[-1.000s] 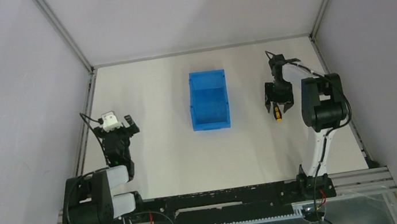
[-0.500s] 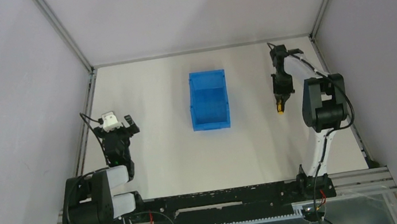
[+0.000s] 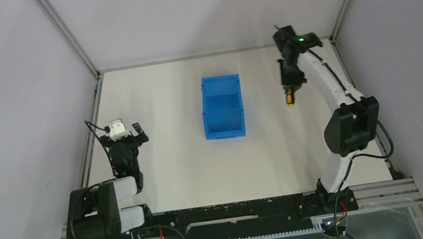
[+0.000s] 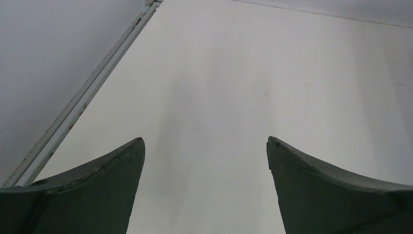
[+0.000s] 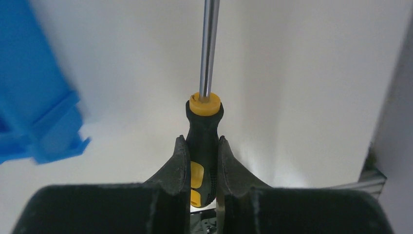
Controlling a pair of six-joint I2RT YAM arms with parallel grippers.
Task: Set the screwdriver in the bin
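The screwdriver (image 5: 204, 131) has a black-and-yellow handle and a thin metal shaft pointing away from the wrist camera. My right gripper (image 5: 202, 146) is shut on its handle. From above, the right gripper (image 3: 288, 84) hangs raised over the far right of the table, with the screwdriver (image 3: 289, 98) under it. The blue bin (image 3: 224, 113) stands mid-table, to the left of that gripper; one corner of the bin (image 5: 36, 122) shows at the left of the right wrist view. My left gripper (image 3: 127, 137) rests at the near left, and in its wrist view the left gripper (image 4: 204, 146) is open over bare table.
Metal frame rails (image 3: 90, 132) run along the table's left and right edges, and grey walls (image 3: 213, 8) close it on three sides. The right wall post (image 5: 394, 122) is close beside the right gripper.
The right gripper closed on the screwdriver's handle and lifted it off the table, moving toward the far side as the arm stretched out. The left arm has not moved.
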